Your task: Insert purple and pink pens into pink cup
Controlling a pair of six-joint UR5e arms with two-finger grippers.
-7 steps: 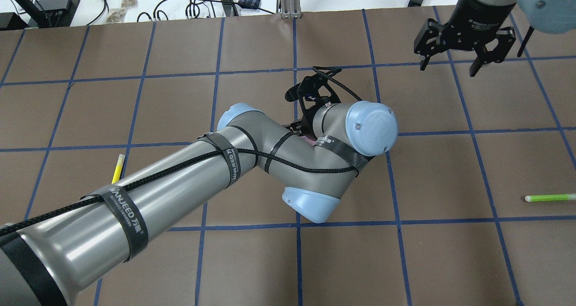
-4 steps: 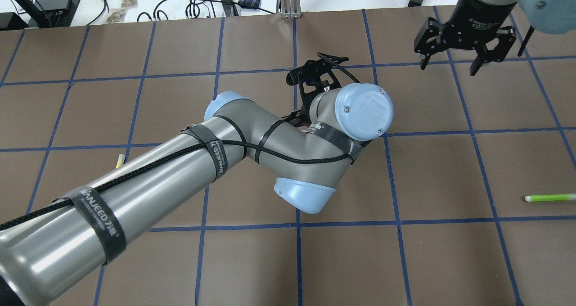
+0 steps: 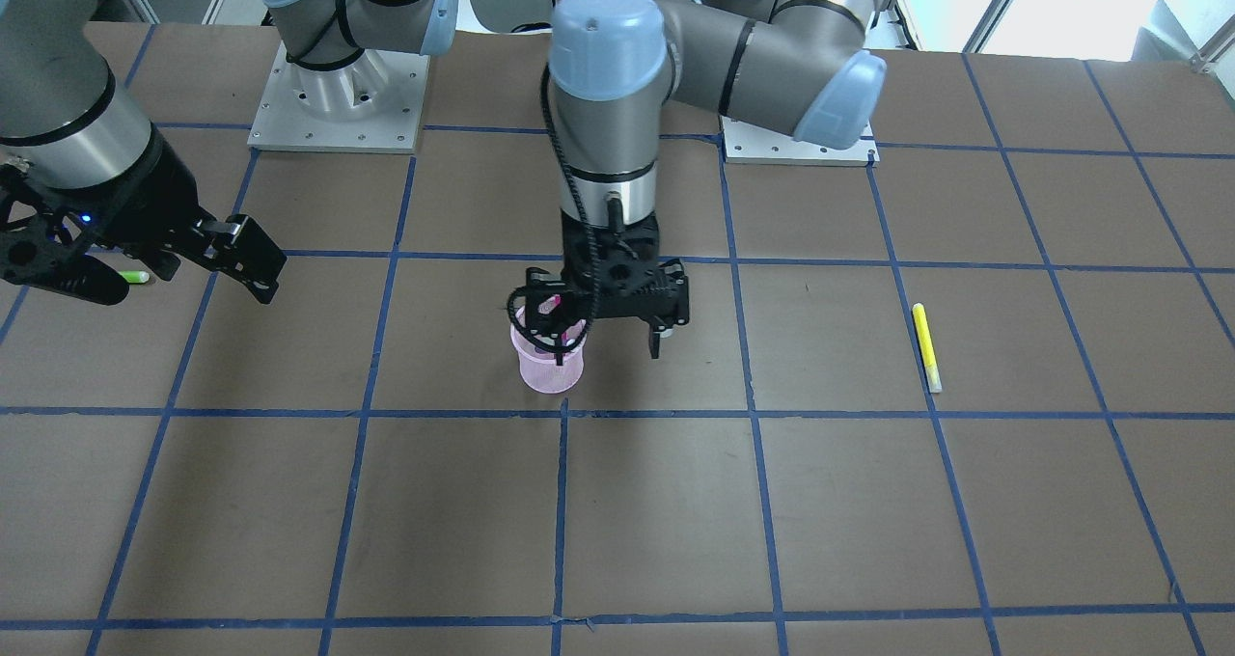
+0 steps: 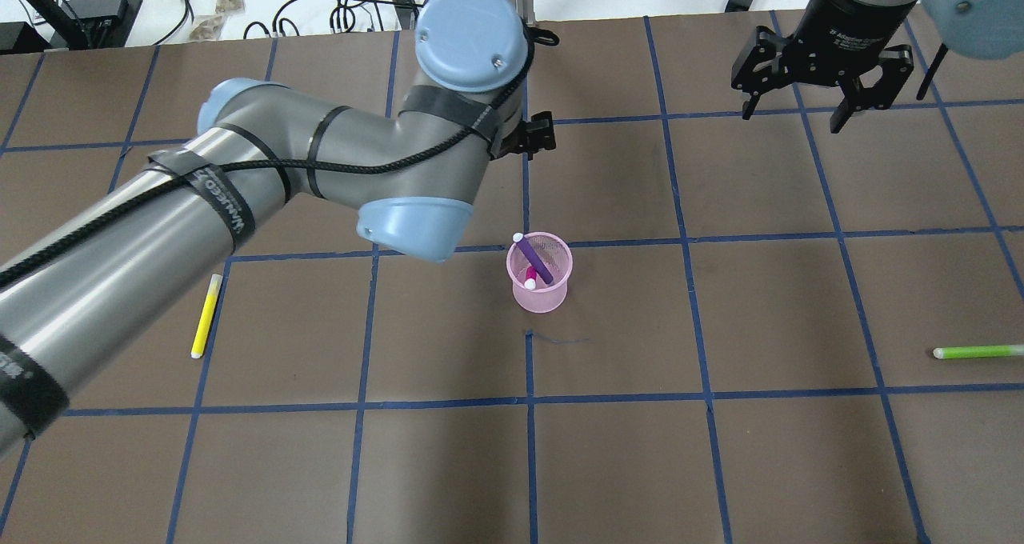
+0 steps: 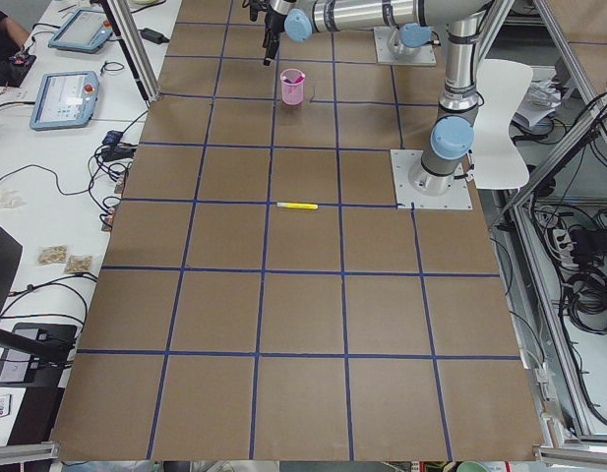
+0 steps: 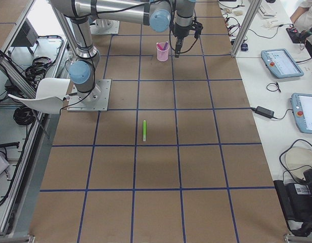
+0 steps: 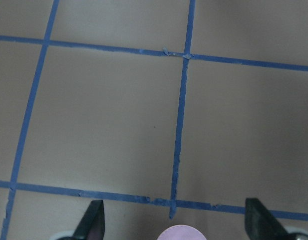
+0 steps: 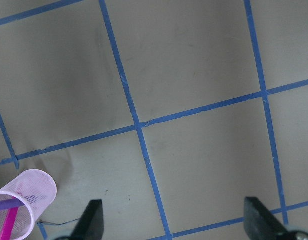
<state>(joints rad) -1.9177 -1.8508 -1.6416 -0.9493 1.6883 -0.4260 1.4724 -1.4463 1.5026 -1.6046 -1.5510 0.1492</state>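
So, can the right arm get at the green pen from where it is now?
Probably yes. The right gripper hangs with jaws open, and the thin green pen lies alone on its side of the table, nothing between them. The left gripper is away by the pink mesh cup.

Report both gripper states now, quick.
Left gripper: open, holding nothing.
Right gripper: open, holding nothing.

the pink cup stands upright mid-desk, holding the purple pen and the pink pen, both leaning. a yellow pen lies left, a green pen far right. the right hand hangs spread-fingered, well apart.
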